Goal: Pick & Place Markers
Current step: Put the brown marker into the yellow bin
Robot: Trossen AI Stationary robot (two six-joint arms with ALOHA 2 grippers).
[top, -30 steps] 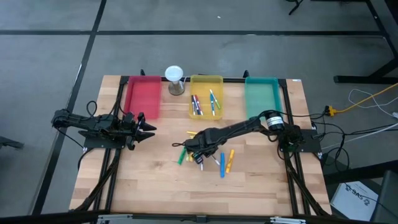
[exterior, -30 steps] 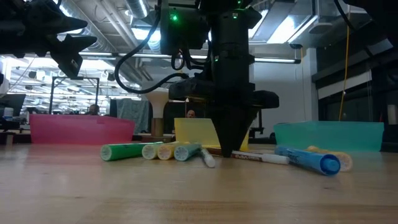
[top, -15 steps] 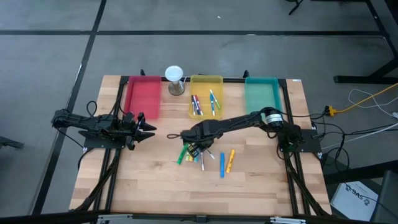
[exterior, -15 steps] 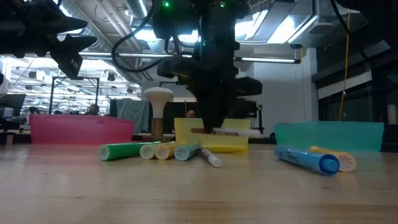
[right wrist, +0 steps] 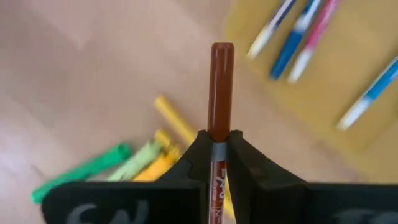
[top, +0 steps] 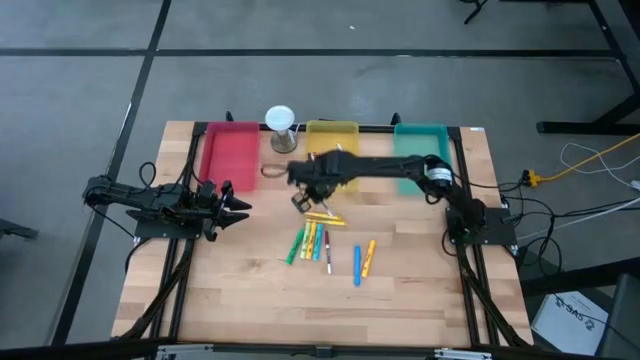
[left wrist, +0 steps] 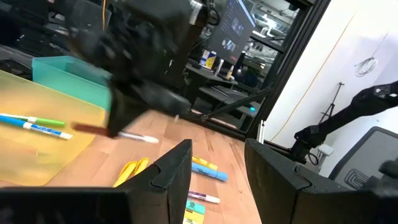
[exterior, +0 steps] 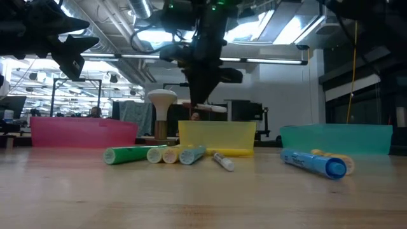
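Right claw (right wrist: 217, 155) clamps brown-capped marker (right wrist: 221, 87), lifted beside yellow tray (top: 350, 130) edge; left claw (top: 240, 208) part-open, empty.

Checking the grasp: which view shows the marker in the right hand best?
Right wrist view: the brown-capped marker fills the centre, pinched in the right hand. Low view shows it small and sideways; left wrist view blurred; high view barely.

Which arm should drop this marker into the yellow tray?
Right. Its gripper is shut on the brown marker beside the yellow tray. The left gripper waits empty near the red tray.
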